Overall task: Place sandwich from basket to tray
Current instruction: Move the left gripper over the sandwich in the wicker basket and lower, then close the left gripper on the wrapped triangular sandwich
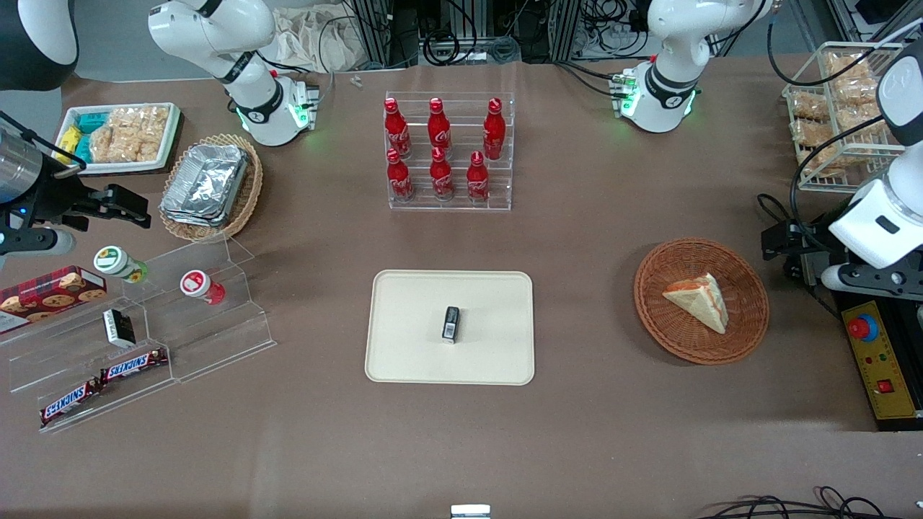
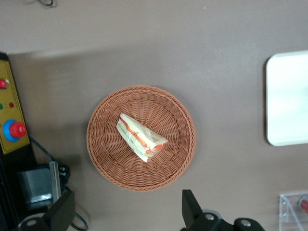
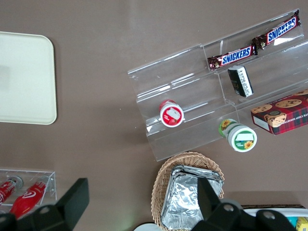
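Note:
The sandwich (image 1: 698,301), a pale bread wedge with orange-red and green filling, lies in the round reddish-brown basket (image 1: 663,339). The left wrist view also shows the sandwich (image 2: 141,137) inside the basket (image 2: 106,163). My left gripper (image 1: 782,249) hangs above the table beside the basket, toward the working arm's end. It is open and empty (image 2: 126,214), with its fingers spread wide and clear of the basket rim. The cream tray (image 1: 404,346) lies near the table's middle with a small black object (image 1: 451,324) on it. The tray also shows in the left wrist view (image 2: 288,96).
A rack of red cola bottles (image 1: 447,151) stands farther from the front camera than the tray. A yellow control box with a red button (image 1: 876,360) and a wire snack rack (image 1: 836,115) flank the gripper. Clear step shelves with Snickers bars (image 1: 137,339) stand toward the parked arm's end.

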Motion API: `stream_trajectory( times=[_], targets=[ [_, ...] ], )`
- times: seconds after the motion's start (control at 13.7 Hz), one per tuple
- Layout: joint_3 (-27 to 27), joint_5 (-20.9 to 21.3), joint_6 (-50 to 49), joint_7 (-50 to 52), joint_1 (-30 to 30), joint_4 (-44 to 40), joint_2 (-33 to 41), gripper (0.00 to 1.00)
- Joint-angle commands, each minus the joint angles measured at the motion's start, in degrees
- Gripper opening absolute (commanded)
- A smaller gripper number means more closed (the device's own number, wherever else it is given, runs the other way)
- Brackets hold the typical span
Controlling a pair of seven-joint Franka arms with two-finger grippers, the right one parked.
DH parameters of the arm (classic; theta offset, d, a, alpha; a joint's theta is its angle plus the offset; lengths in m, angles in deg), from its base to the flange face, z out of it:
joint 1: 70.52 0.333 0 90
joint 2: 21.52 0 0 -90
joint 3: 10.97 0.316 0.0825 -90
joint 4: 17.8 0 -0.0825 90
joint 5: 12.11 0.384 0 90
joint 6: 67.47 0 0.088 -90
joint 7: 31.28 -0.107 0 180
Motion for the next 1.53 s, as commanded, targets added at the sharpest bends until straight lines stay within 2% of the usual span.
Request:
stream_trajectory(
  times=[0.0, 0.36, 0.58, 0.66, 0.73, 0.95, 1.17, 1.46],
  targets=[
    [-0.5, -1.0, -0.9, 4.0, 0.5, -1.7, -0.8, 1.0],
    [-0.5, -0.2, 0.1, 12.9, 0.5, 0.0, -2.7, 1.0],
    [-0.1, -0.1, 8.8, 26.5, 0.7, 9.4, -1.6, 1.0],
    [-0.2, 0.7, 11.1, 30.2, 0.6, 13.6, -1.2, 1.0],
    [-0.2, 3.5, 15.1, 31.5, 0.5, 18.4, -0.6, 1.0],
    [-0.1, 4.5, 28.1, 41.2, 0.8, 29.7, 0.5, 1.0],
    [0.1, 4.8, 36.2, 53.0, 1.2, 36.3, -0.2, 1.0],
    [0.6, 4.9, 37.5, 55.0, 2.4, 37.6, -1.4, 1.0]
  ],
)
